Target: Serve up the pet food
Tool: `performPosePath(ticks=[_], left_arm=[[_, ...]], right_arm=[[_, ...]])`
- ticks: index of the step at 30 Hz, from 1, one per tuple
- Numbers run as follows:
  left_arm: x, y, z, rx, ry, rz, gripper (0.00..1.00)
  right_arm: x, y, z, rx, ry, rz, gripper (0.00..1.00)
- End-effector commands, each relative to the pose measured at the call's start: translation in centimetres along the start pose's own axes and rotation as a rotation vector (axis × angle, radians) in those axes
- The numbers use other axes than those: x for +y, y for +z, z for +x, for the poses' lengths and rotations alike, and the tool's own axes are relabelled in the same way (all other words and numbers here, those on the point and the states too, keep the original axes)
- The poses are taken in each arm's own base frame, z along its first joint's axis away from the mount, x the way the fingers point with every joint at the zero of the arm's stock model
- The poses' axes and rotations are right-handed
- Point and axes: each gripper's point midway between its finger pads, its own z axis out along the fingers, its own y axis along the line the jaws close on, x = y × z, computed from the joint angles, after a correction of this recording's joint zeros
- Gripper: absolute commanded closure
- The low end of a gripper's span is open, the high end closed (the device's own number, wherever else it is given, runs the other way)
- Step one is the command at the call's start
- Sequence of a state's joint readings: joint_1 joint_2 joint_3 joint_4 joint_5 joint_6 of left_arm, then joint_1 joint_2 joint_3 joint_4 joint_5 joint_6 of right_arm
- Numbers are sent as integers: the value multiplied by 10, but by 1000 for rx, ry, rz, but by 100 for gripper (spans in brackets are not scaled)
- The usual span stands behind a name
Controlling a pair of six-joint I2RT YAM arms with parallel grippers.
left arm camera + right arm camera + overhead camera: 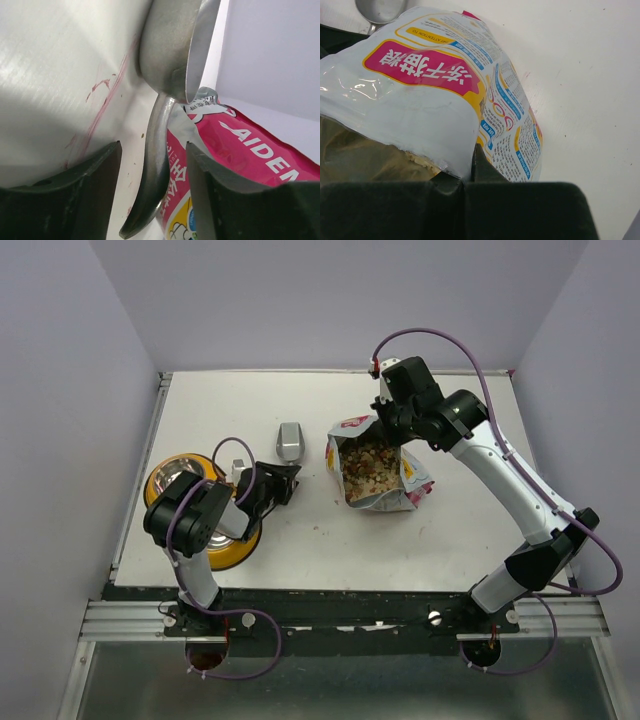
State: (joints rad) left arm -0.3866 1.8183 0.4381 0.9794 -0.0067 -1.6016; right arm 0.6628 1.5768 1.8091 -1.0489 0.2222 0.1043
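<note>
The pet food (366, 464), small brown kibble, shows inside the open bag (380, 475) lying at the table's middle right. My right gripper (396, 422) is shut on the bag's far rim; in the right wrist view the gripper (470, 165) pinches the white torn edge of the bag (435, 85). The silver metal scoop (290, 441) lies left of the bag. My left gripper (284, 481) is just near of it and open. In the left wrist view the scoop's handle (152, 170) lies between the spread fingers (95, 190), which do not touch it.
The yellow double-bowl feeder (236, 557) sits at the near left with both steel bowls partly showing; my left arm partly covers them. The bag's pink side (250, 145) lies close to the right of the left gripper. Walls enclose the table on three sides.
</note>
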Motion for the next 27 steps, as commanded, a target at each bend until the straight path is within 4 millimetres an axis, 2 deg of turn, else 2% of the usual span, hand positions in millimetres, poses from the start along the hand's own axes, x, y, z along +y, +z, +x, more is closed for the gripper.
performPosePath(ticks=[1, 5, 10, 19, 23, 27], left_arm=[[-13, -2, -12, -33, 8, 64, 31], [-16, -1, -13, -7, 76, 30, 31], [-16, 1, -9, 22, 95, 25, 48], [-17, 9, 3, 97, 92, 36, 45], [-16, 14, 10, 141, 115, 17, 50], [-17, 18, 12, 157, 92, 18, 59]], right_arm=[[3, -48, -49, -211, 50, -60, 99], [2, -50, -48, -212, 50, -61, 99], [2, -52, -48, -215, 49, -60, 99], [2, -52, -46, -212, 50, -61, 99], [1, -53, -47, -218, 50, -60, 99], [0, -54, -47, -214, 50, -55, 99]])
